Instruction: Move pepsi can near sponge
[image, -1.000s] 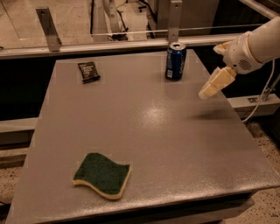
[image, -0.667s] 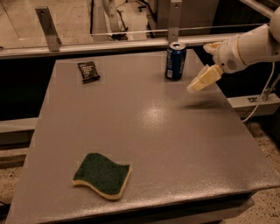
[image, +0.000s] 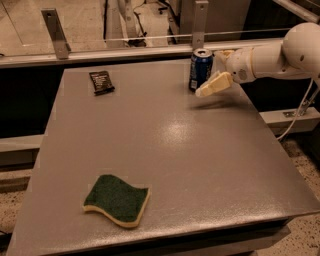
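The pepsi can (image: 200, 70), dark blue with a silver top, stands upright at the far edge of the grey table (image: 165, 150), right of centre. My gripper (image: 215, 71) comes in from the right on a white arm and is open right beside the can. Its near finger (image: 214, 84) reaches in front of the can's right side, and the other finger shows just behind the can. The can is not held. The sponge (image: 116, 199), dark green on top with a pale yellow base, lies flat near the table's front left, far from the can.
A small flat black packet (image: 101, 82) lies at the table's far left. A metal rail with two upright posts (image: 55, 33) runs behind the table. A cable (image: 298, 116) hangs at the right side. The table drops off at the front and right edges.
My gripper has moved left and slightly back, from well to the right of the can to right beside it. The can, sponge and packet have not moved.
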